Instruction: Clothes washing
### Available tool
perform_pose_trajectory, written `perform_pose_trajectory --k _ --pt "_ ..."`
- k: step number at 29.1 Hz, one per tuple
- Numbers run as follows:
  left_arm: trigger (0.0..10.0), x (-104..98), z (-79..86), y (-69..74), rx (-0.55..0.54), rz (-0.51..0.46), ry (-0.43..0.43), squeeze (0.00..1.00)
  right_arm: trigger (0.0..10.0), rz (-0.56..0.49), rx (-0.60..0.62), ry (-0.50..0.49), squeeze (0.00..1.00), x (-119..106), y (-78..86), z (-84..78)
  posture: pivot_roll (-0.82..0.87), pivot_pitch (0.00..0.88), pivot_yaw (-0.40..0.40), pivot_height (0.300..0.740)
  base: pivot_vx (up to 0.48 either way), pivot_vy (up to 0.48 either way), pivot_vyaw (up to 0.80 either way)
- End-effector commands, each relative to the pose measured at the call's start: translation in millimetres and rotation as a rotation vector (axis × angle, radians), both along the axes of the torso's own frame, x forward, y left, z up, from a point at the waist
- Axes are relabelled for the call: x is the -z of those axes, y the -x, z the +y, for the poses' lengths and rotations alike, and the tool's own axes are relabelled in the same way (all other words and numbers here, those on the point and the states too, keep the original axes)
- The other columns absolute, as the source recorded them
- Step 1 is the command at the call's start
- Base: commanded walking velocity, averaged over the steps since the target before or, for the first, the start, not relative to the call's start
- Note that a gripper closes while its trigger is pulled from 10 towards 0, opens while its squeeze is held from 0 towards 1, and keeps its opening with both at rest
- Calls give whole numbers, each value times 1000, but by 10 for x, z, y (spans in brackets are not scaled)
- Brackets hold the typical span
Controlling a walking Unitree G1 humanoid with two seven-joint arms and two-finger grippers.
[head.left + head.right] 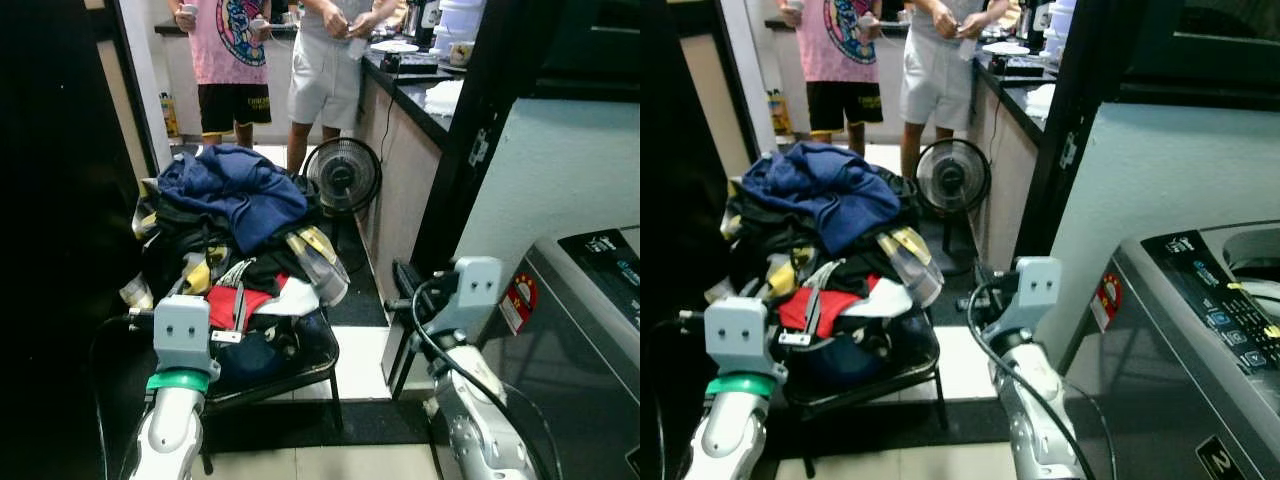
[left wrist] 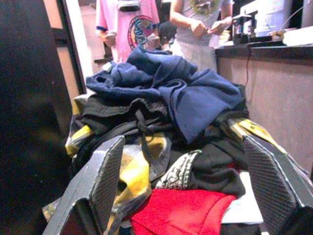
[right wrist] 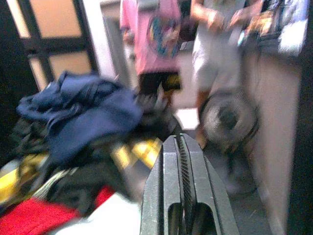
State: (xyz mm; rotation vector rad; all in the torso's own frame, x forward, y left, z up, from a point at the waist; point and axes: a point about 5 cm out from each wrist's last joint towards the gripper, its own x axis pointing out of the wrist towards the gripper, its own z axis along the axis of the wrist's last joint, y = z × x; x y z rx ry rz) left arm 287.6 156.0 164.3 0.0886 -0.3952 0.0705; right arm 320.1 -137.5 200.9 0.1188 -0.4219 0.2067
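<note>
On a black chair (image 1: 300, 375), heaped clothes pile (image 1: 235, 250); left gripper (image 2: 195, 181) wide apart, empty, just before it. Right gripper (image 3: 183, 186) closed, apparently empty. Fan (image 1: 342, 175), two people (image 1: 325, 70) behind; washing machine (image 1: 1200, 320) right.

Soft matt cloth heap (image 1: 235, 235) — glossy grey washer (image 1: 1200, 330).

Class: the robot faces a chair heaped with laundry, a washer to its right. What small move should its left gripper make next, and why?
Probably ease the left gripper forward onto the red garment and close. Its fingers are open with the clothes pile just ahead of them, nothing held yet. The right gripper is shut and empty, and the washing machine waits at the right.
</note>
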Motion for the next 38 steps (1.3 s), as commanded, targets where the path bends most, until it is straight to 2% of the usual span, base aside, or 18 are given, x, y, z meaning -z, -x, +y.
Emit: perform_pose_trajectory --k 1,4,7,9,10,11,14,18,19,21,22,25,27,28,30,32,36,38 --pt "10000 51 -2 19 -6 37 -8 0 10000 -48 50 38 0 -67 24 -38 -22 4 -11 740 0 0 0" --pt "10000 96 7 27 -7 65 -9 0 10000 -56 107 70 0 -74 31 -112 -22 8 -18 740 0 0 0" --pt "10000 190 13 9 -1 114 0 0 10000 -22 147 48 0 -36 4 -184 -26 0 -15 740 0 0 0" --pt "10000 190 13 9 -1 114 0 0 10000 -22 147 48 0 -36 4 -184 -26 0 -15 740 0 0 0" --pt "10000 235 27 -63 -34 154 -5 0 10000 42 258 -2 0 9 -61 -320 -29 0 -7 740 0 0 0" --pt "10000 235 27 -63 -34 154 -5 0 10000 42 258 -2 0 9 -61 -320 -29 0 -7 740 0 0 0" --pt "10000 253 88 -96 -81 159 -17 0 10000 118 370 -80 0 133 -67 -537 -39 0 -1 740 0 0 0" --pt "10000 304 114 -25 -76 174 -43 0 10000 139 385 -112 0 216 14 -657 -45 0 2 740 0 0 0" --pt "10000 304 114 -25 -76 174 -43 0 10000 139 385 -112 0 216 14 -657 -45 0 2 740 0 0 0" --pt "10000 283 100 68 -28 131 -68 0 10000 105 292 -123 0 187 78 -614 -53 0 6 740 0 0 0" --pt "10000 206 106 119 0 87 -23 0 10000 85 227 -123 0 154 110 -549 -58 4 9 740 0 0 0" --pt "10000 150 113 153 17 56 10 0 10000 72 184 -122 0 133 132 -504 -58 4 9 740 0 0 0" --pt "10000 14 78 216 35 -2 37 0 10000 56 71 -96 0 70 217 -327 -48 14 1 740 0 0 0" --pt "10000 14 78 216 35 -2 37 0 10000 56 71 -96 0 70 217 -327 -48 14 1 740 0 0 0" --pt "10000 -15 14 257 63 -27 -9 0 10000 28 -32 -74 0 -48 322 -171 -51 18 -1 740 0 0 0" --pt "10000 10 7 258 71 -14 -17 0 10000 14 -58 -72 0 -104 347 -130 -52 19 1 740 0 0 0" --pt "10000 50 5 254 81 1 -33 0 10000 -3 -63 -77 0 -159 320 -109 -54 15 2 740 0 0 0" --pt "10000 132 -17 182 93 40 -48 0 10000 -21 -55 -87 0 -219 183 -82 -45 12 -7 740 0 0 0"
